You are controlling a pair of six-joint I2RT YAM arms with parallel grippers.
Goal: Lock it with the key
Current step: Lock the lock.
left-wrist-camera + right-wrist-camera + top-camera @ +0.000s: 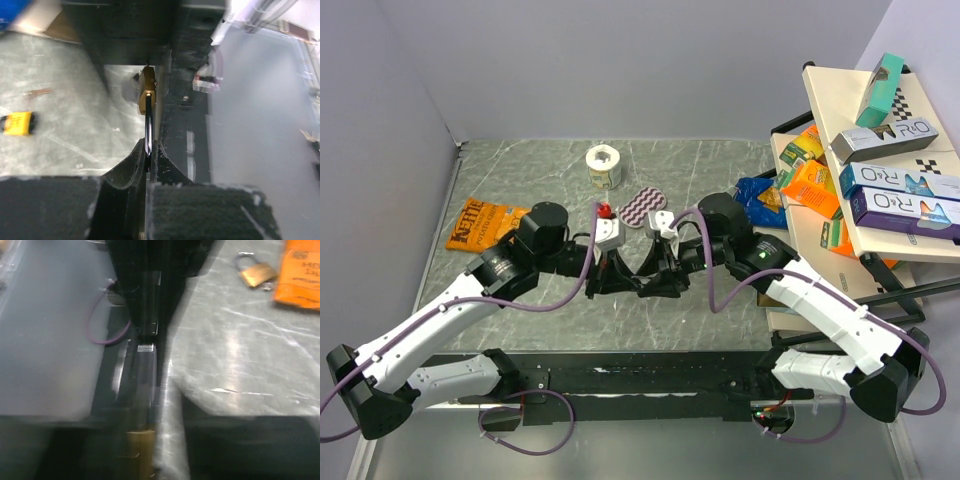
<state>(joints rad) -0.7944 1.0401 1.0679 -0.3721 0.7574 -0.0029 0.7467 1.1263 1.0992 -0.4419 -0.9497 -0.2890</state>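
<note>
Midway over the table (pixel 720 170), brass padlock (pixel 146 95) clamped by its dark shackle in the left gripper (pixel 148 152), fingers pressed together. Met tip to tip by the right gripper (pixel 660 283); grip too blurred to tell. Farther out, second padlock (pixel 256 273) lying just beside an orange packet (pixel 302 270).

Blurred padlock (pixel 140 455) cut off by bottom edge.
</note>
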